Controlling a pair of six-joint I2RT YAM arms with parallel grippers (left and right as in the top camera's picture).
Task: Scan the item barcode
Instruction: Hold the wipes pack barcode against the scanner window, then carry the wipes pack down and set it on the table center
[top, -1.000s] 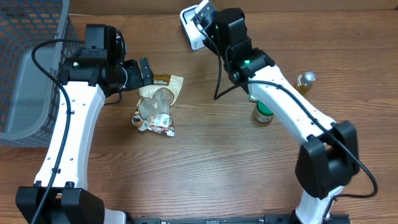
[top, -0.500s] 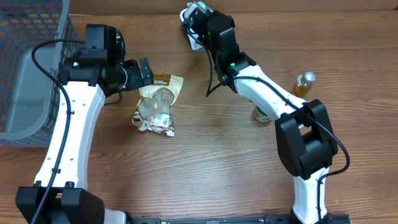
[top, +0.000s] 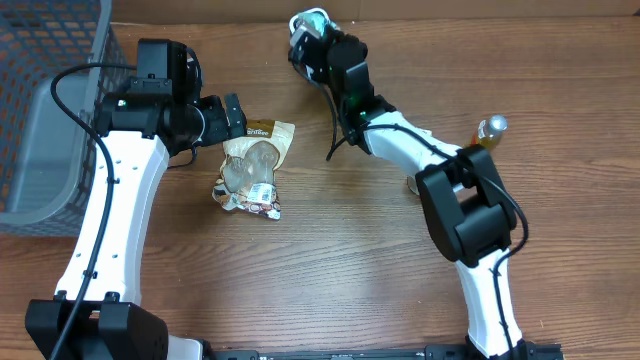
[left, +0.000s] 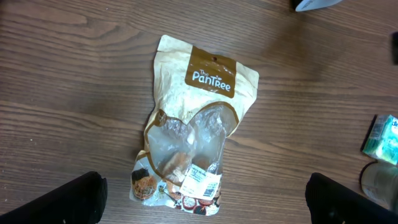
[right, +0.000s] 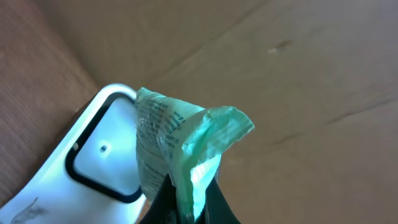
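So, far left first: grey mesh basket (top: 40, 140), not part of the action. Next over, left gripper (top: 237, 116), jaws spread wide, holding nothing, parked just beside the far end of the snack pouch (left: 196, 143) lying flat on the table (top: 330, 280). Hasn't budged over the last second, and same story for the pouch.

Then the interesting bit, far middle: right gripper (right: 188, 198) pinched tight on a crinkly green packet (right: 177, 137). Has swung farther back and a touch left compared with a second ago, forearm folding in behind it, and now sits right over the white scanner (right: 99, 158) at the far edge. From the wrist view, packet held up just in front of the scanner's dark-rimmed window; can't tell if actually touching.

Reads to me as the scan itself, or a beat away from it. No way to say whether the barcode really faces the window, print too blurry.

Over on the right, amber bottle (top: 490, 129), standing well apart from all this.
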